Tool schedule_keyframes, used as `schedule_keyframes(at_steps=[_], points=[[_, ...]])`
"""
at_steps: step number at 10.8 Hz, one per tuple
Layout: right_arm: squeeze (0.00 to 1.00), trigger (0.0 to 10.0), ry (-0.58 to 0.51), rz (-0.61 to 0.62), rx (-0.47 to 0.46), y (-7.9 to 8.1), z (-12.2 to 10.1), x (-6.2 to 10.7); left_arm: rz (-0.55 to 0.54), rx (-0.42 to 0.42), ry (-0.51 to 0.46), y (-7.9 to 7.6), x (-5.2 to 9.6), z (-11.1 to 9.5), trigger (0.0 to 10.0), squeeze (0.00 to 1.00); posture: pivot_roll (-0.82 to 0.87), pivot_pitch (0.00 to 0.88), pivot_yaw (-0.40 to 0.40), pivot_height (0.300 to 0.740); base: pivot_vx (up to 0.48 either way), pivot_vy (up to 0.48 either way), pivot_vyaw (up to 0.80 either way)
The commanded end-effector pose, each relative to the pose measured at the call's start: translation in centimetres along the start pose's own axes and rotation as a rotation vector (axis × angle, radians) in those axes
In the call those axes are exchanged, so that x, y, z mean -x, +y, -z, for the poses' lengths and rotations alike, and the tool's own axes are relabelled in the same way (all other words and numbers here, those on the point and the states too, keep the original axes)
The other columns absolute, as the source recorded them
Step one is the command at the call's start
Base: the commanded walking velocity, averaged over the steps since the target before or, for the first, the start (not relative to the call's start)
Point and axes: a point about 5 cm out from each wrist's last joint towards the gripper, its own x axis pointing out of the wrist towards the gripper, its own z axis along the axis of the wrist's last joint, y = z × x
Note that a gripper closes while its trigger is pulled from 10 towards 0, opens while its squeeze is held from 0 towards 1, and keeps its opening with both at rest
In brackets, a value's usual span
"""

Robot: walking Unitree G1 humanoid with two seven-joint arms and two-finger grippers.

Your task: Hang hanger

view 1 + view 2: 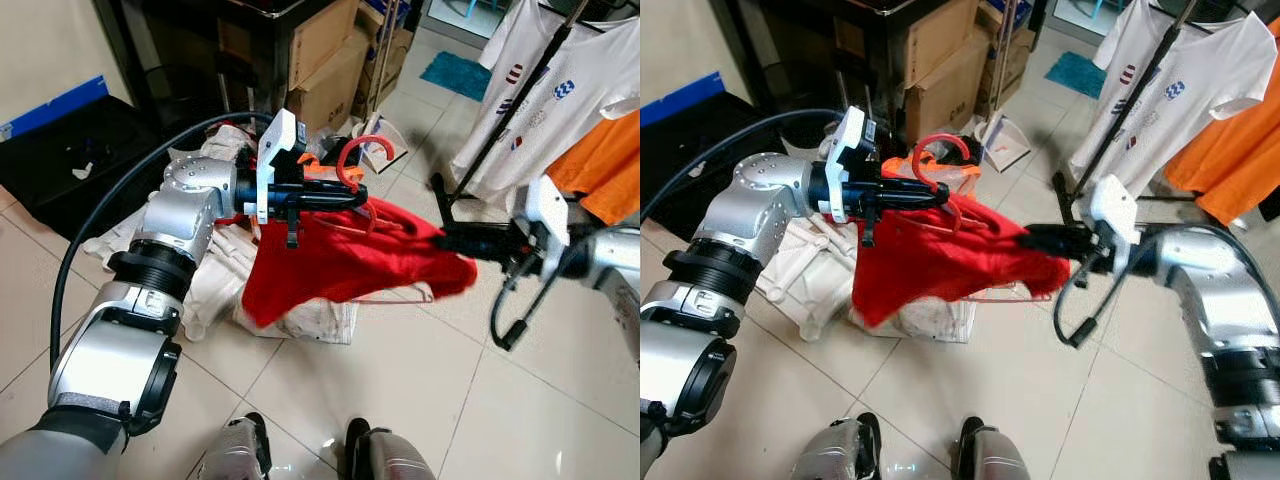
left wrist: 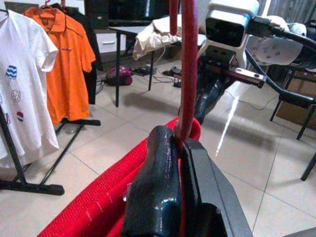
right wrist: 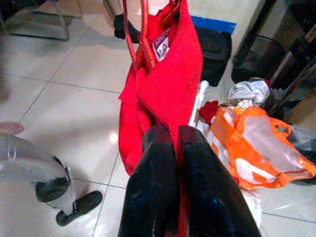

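A red hanger (image 1: 360,165) carries a red shirt (image 1: 340,262) in front of me, above the floor. My left gripper (image 1: 352,198) is shut on the hanger just below its hook (image 2: 187,74), which curls upward. My right gripper (image 1: 448,240) is shut on the shirt's right end (image 3: 170,94), stretching the cloth sideways. Further right stands a black clothes rack (image 1: 520,95) with a white T-shirt (image 1: 560,80) and an orange shirt (image 1: 600,165) hanging on it.
A pile of pale laundry (image 1: 225,270) and an orange-and-clear bag (image 1: 940,175) lie on the tiled floor under the shirt. Cardboard boxes (image 1: 325,70) stand behind, a black bag (image 1: 75,165) at the left. The rack's base (image 1: 450,200) lies near my right arm. My feet (image 1: 310,450) are below.
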Motion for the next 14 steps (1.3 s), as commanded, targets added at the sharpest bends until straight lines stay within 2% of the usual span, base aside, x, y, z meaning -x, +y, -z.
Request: schedule_keyframes(at_steps=[1,7,8,9,11,12,13,14], points=[[0.00,0.0,0.025,0.056,0.005,-0.6,-0.1,2.2,-0.036,-0.014,0.041,0.3,1.0,0.0,0.0,0.00,-0.19,0.167,-0.072,0.740,0.000,0.000,0.00],[0.00,0.0,0.020,0.042,-0.028,-0.5,0.2,2.8,-0.039,-0.025,0.056,0.5,1.0,0.0,0.0,0.00,-0.18,0.158,-0.062,0.740,0.000,0.000,0.00],[0.00,5.2,0.024,0.092,0.009,-0.8,0.0,2.3,-0.040,-0.027,0.057,0.5,1.0,0.0,0.0,0.00,-0.18,0.152,-0.062,0.740,0.000,0.000,0.00],[0.00,10.0,-0.011,0.081,0.018,-0.8,-0.8,2.0,-0.046,-0.030,0.057,0.6,1.0,0.0,0.0,0.00,-0.18,0.149,-0.063,0.740,0.000,0.000,0.00],[0.00,10.0,-0.114,0.143,0.075,-1.3,-3.2,1.3,-0.108,-0.047,0.065,1.0,0.9,0.0,0.0,0.00,-0.18,0.147,-0.064,0.740,0.000,0.000,0.00],[0.00,10.0,-0.126,0.168,0.088,-1.5,-3.6,1.2,-0.149,-0.054,0.077,1.3,1.0,0.1,0.0,0.00,-0.18,0.148,-0.063,0.740,0.000,0.000,0.00],[0.00,10.0,-0.150,0.209,0.081,-2.1,-4.0,1.5,-0.197,-0.058,0.085,1.7,1.1,0.2,0.0,0.00,-0.18,0.149,-0.064,0.740,0.000,0.000,0.00],[0.00,10.0,-0.158,0.173,0.057,-1.8,-4.1,1.6,-0.209,-0.061,0.090,1.8,1.2,0.2,0.0,0.00,-0.18,0.149,-0.064,0.740,0.000,0.000,0.00]])
